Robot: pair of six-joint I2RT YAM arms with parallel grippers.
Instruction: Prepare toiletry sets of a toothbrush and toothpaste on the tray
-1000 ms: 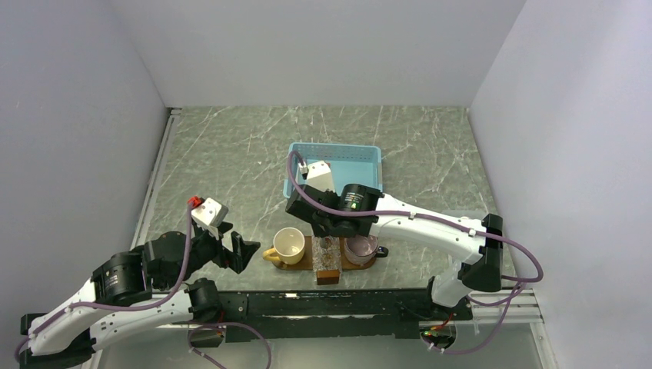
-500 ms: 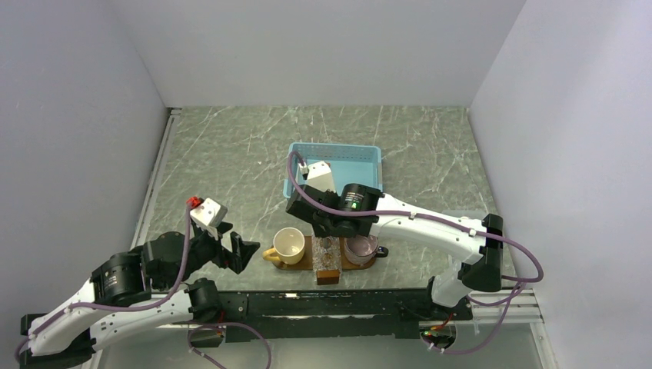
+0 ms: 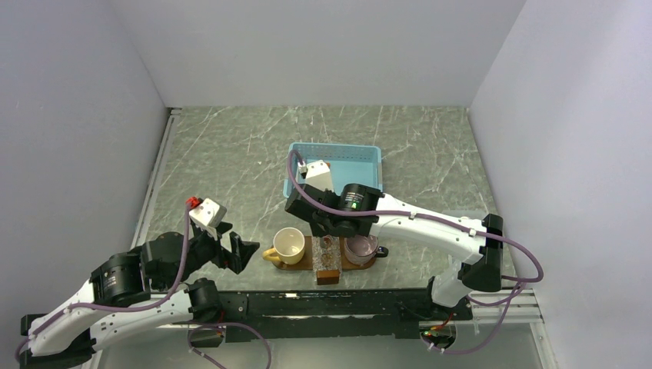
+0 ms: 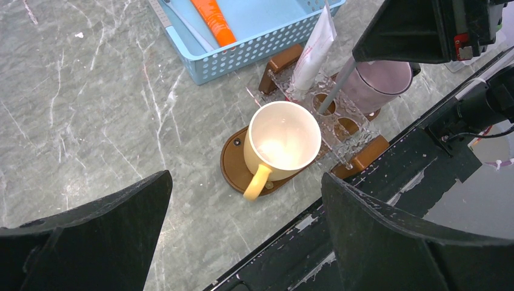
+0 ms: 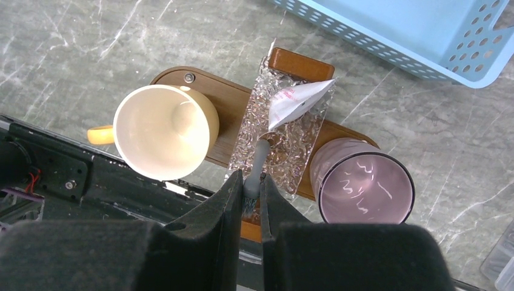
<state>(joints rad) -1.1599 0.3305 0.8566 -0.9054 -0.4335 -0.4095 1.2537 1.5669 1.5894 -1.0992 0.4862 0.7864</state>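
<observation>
Right gripper (image 5: pixel 253 185) over the tray's middle, jaws clamped on the upper end of a grey toothbrush (image 5: pixel 260 159). The brush hangs nearly upright, with its lower end at, and apparently in, a hole of the clear holder (image 5: pixel 303 130) that stands across the tray (image 5: pixel 227 100). A white toothpaste (image 5: pixel 297 98) is already upright in the same holder, just beside the brush. On the tray's ends sit a yellow mug (image 5: pixel 160 130) and a purple cup (image 5: pixel 360 185).

Step in hand: seating the brush beside the paste to complete one set.

Next move, by judgement: part the jaws and rise straight up, since a sideways pull could drag the brush out or tip the holder.

Behind the tray, the basket (image 4: pixel 242 51) holds an orange tube (image 4: pixel 212 15) and a pale-blue brush (image 4: pixel 185 24) (likely the second set). The left gripper (image 3: pixel 234 252) hovers off the tray's mug end with its jaws wide apart, holding nothing.
</observation>
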